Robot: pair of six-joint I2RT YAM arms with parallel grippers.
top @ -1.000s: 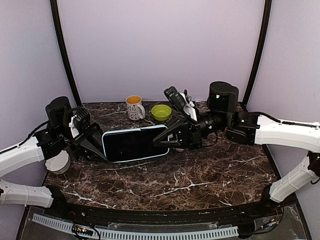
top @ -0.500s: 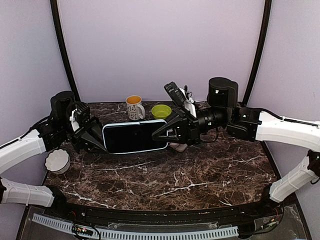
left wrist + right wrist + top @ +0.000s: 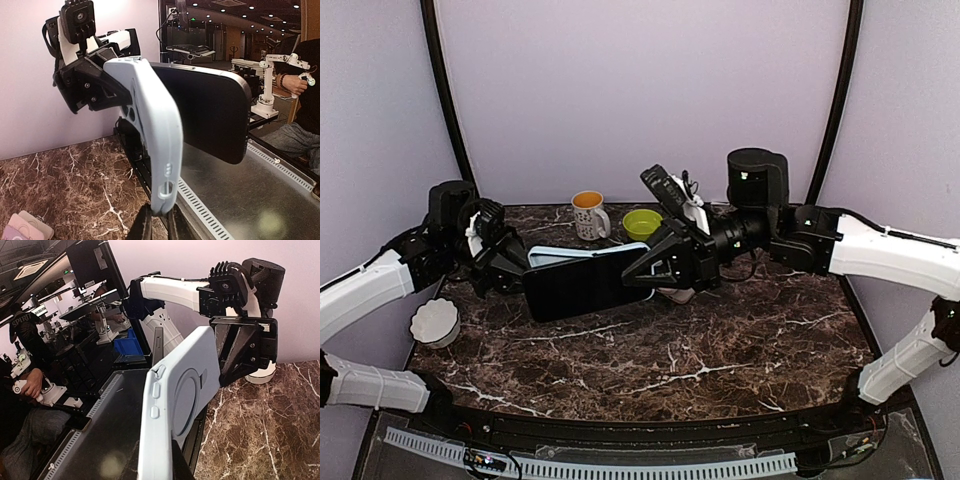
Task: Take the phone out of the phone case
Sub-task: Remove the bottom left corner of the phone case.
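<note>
At the left end of the phone case (image 3: 150, 130), the left end effector (image 3: 518, 275) is clenched on the pale blue rim. The left wrist view shows its fingers pinching that end from below. Opposite it, the right end effector (image 3: 638, 272) is clamped on the case's right end. Between the two, the case hangs in the air over the left-centre of the marble bench (image 3: 720, 350), lying roughly left to right.

The black phone (image 3: 585, 288) is partly out. Its end toward the left end effector stands clear of the case with an open gap. Its other end, toward the right end effector, meets the shell.

Farther back on the bench stand a white mug (image 3: 588, 214) with an orange inside and, just to its right, a green bowl (image 3: 642, 223). A white bowl (image 3: 434, 322) sits near the bench's left edge.
</note>
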